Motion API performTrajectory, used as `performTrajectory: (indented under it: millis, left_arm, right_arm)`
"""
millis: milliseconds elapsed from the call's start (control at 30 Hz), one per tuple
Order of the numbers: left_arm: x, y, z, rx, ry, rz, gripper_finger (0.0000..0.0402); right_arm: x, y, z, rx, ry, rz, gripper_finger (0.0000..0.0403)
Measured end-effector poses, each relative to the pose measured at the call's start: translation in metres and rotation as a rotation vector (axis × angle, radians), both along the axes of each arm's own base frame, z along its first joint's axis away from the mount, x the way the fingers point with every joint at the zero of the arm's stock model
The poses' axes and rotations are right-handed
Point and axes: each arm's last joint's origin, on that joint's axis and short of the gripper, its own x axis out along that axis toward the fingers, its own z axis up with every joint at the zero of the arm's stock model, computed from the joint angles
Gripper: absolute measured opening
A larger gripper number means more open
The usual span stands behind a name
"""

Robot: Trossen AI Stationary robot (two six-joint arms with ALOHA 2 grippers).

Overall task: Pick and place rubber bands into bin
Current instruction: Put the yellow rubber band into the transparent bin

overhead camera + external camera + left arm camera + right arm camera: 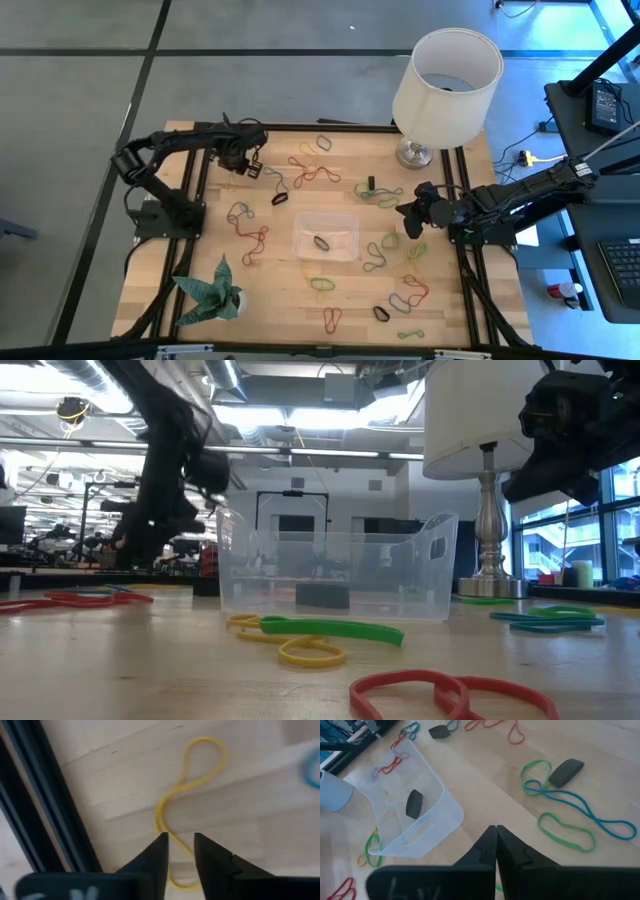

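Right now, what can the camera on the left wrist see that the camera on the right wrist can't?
Only the left wrist view shows the thin yellow rubber band twisted like an eight on the wood, with the left gripper open over it. Only the right wrist view shows the small clear plastic bin, one black band inside, and the shut right gripper. Both show the wooden table.

White lampshade lamp (446, 72) at table's (200, 260) far corner; green paper plant (208, 290), probably potted.

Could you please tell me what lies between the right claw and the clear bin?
In the right wrist view, only bare wooden tabletop separates the shut right claw from the clear plastic rectangular bin.
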Motion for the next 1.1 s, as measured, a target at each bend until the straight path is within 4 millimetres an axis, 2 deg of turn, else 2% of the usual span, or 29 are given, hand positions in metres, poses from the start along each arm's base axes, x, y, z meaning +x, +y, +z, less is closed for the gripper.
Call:
performTrajectory:
  millis: [167, 367, 533, 667, 800, 900, 967, 1100]
  left_arm:
    - [-0.007, 0.014, -0.018, -0.054, 0.056, 0.060, 0.0133]
    - [-0.012, 0.024, -0.040, -0.144, 0.114, 0.105, 0.0132]
    - [-0.012, 0.029, -0.050, -0.229, 0.085, 0.086, 0.0095]
    - [-0.011, 0.029, -0.049, -0.236, 0.053, 0.065, 0.0029]
    - [-0.012, 0.027, -0.044, -0.224, 0.032, 0.047, 0.0005]
    - [-0.008, 0.018, -0.031, -0.204, 0.038, 0.022, 0.0002]
    - [-0.005, 0.004, -0.010, -0.184, 0.034, 0.003, 0.0002]
    - [0.005, -0.022, 0.030, -0.039, -0.065, -0.053, 0.0002]
  right_arm:
    - [0.000, 0.000, 0.000, -0.003, 0.001, 0.000, 0.0008]
    - [0.000, 0.000, 0.000, -0.004, 0.001, 0.000, 0.0008]
    - [0.000, -0.001, 0.000, -0.019, -0.003, -0.017, 0.0008]
    - [0.000, -0.001, 0.000, -0.029, -0.004, -0.024, 0.0008]
    - [0.000, -0.001, 0.000, -0.033, 0.002, -0.025, 0.0008]
    - [0.000, -0.001, 0.000, -0.046, 0.006, -0.014, 0.0008]
    - [0.000, -0.001, 0.000, -0.050, 0.008, -0.011, 0.0008]
    - [0.000, -0.001, 0.000, -0.072, 0.016, 0.006, 0.0008]
